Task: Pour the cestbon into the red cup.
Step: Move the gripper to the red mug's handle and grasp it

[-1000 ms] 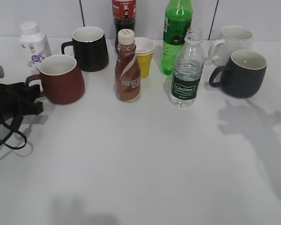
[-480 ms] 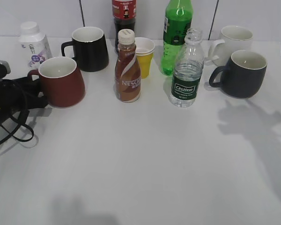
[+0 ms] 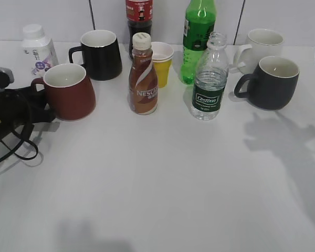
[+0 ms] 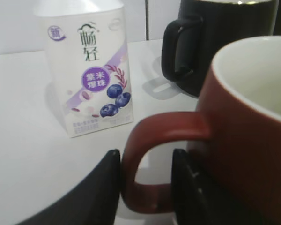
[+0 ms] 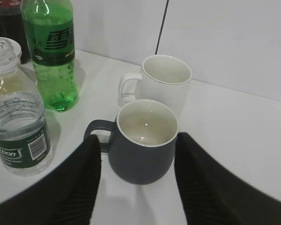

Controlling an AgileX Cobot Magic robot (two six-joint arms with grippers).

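1. Currently the left gripper [image 4: 143, 187] has its fingers either side of the loop handle of the squat dark red ceramic mug [image 3: 69, 90], at the tabletop's [image 3: 163, 178] far left; whether it is clamped, I cannot tell.
2. Open and empty, the right gripper [image 5: 138, 185] hovers near the dark grey mug, far right.
3. A loose handle grip could let the mug swing.
4. The left gripper's fingertips are in view.

You're looking at a white table [image 3: 163, 173] carrying a back row of drinkware: a white yogurt bottle [image 3: 38, 46], a black mug [image 3: 100, 54], a cola bottle [image 3: 139, 18], a yellow paper cup [image 3: 161, 63], a green bottle [image 3: 198, 37] and a white mug [image 3: 262, 46]. Nearer you stand the red cup [image 3: 70, 90], a Nescafe bottle [image 3: 143, 76], the cestbon [image 3: 209, 79] and a dark grey mug [image 3: 273, 82].
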